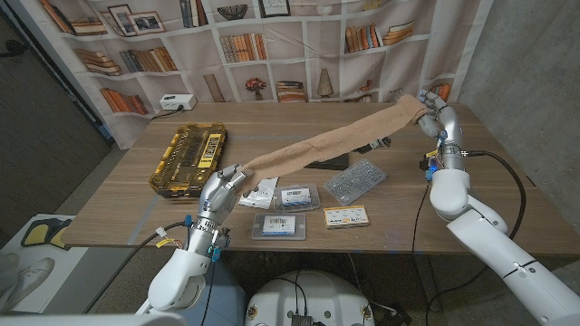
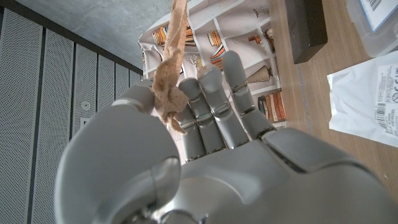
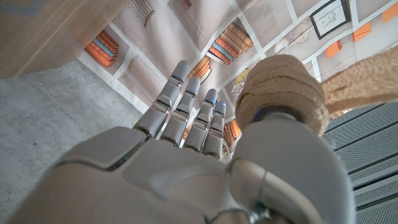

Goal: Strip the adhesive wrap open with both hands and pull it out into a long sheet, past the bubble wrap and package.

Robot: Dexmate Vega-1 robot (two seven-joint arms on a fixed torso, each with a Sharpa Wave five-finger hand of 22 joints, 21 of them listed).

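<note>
A long tan strip of adhesive wrap (image 1: 335, 138) stretches in the air across the table from front left to back right. My left hand (image 1: 220, 188) pinches its bunched free end (image 2: 166, 93) near the front left. My right hand (image 1: 433, 116) is raised at the back right and holds the roll (image 3: 283, 88) of wrap against its thumb. Under the strip lie a bubble wrap piece (image 1: 355, 180) and a dark flat package (image 1: 331, 163).
A yellow organizer case (image 1: 188, 159) lies at the left. Several small labelled packets (image 1: 297, 196) and a white pouch (image 1: 262, 191) sit near the front middle. A bookshelf-printed backdrop (image 1: 272, 45) hangs behind the table.
</note>
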